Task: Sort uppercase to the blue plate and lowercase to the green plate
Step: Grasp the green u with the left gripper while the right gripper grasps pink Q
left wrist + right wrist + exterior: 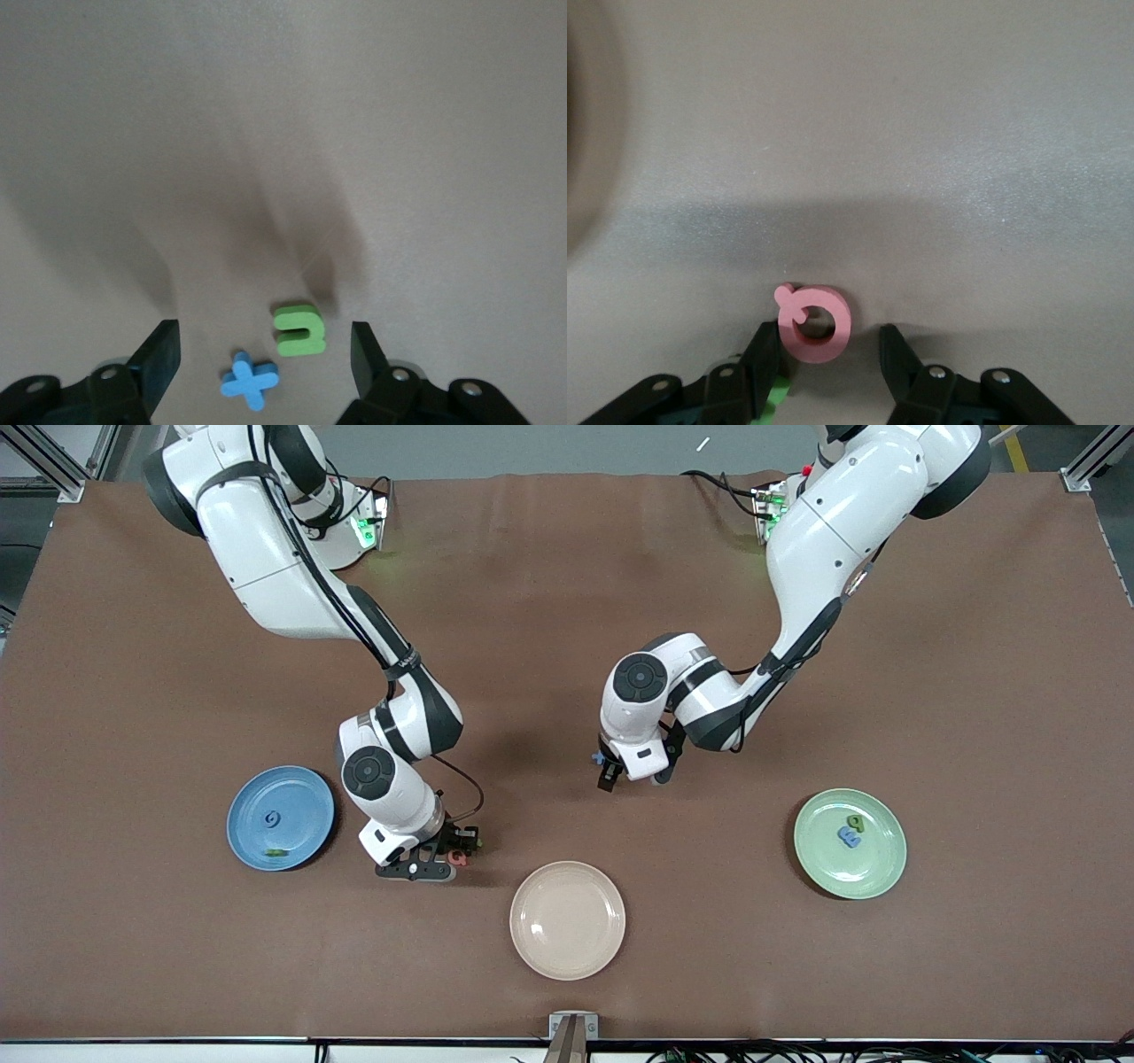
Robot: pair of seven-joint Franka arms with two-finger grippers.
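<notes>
My right gripper (440, 859) (828, 350) is low over the table between the blue plate (301, 793) and the cream plate. Its fingers are open around the pinkish-red Q (815, 322) (458, 856); one finger touches it and the other stands apart. A green letter (772, 398) peeks out under that finger. My left gripper (633, 778) (266, 354) hangs open over the blue x (250, 382) and the small green n/u letter (299, 329), touching neither. The blue plate holds a blue G (271, 817) and a green letter (275, 853). The green plate (881, 868) holds a green letter (855, 823) and a blue one (849, 836).
A cream plate (567, 952) with nothing on it lies near the table's front edge, between the two coloured plates. Brown cloth covers the whole table.
</notes>
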